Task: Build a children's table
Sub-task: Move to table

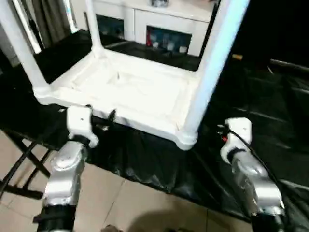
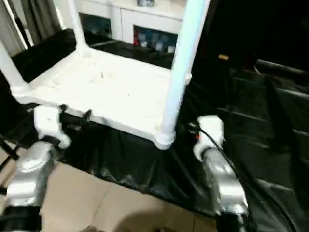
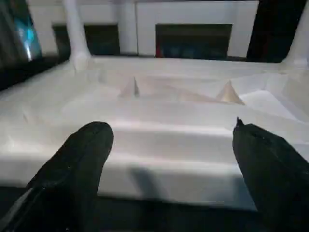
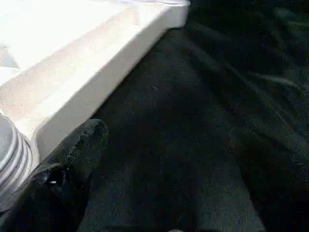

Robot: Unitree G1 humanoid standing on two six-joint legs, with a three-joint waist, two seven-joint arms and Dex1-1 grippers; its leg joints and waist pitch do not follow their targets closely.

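The children's table (image 1: 130, 92) lies upside down on a black sheet (image 1: 270, 121), its underside facing up and filling the middle of the head views. White legs stand upright in its corner sockets: one leg (image 1: 212, 63) rises from the near corner at about 4 o'clock of the top, another (image 1: 19, 48) from the corner at 9 o'clock, and a third (image 1: 92, 26) from the far corner at 11 o'clock.

The left gripper (image 3: 169, 154) sits at about 7 o'clock of the tabletop, just short of its near rim. Its two black fingers (image 3: 77, 164) stand wide apart with nothing between them, pointing at the rim wall. The right gripper (image 4: 164, 164) is at about 4 o'clock, just beside the near corner socket, over the black sheet. Its jaws are likewise spread wide and empty, one finger (image 4: 77, 154) close to the white edge of the top.

Beyond the table, at 12 o'clock, stands a white cabinet (image 1: 159, 24) with dark glass doors. Below the sheet's near edge, at 6 o'clock, is a pale tiled floor (image 1: 125, 203).
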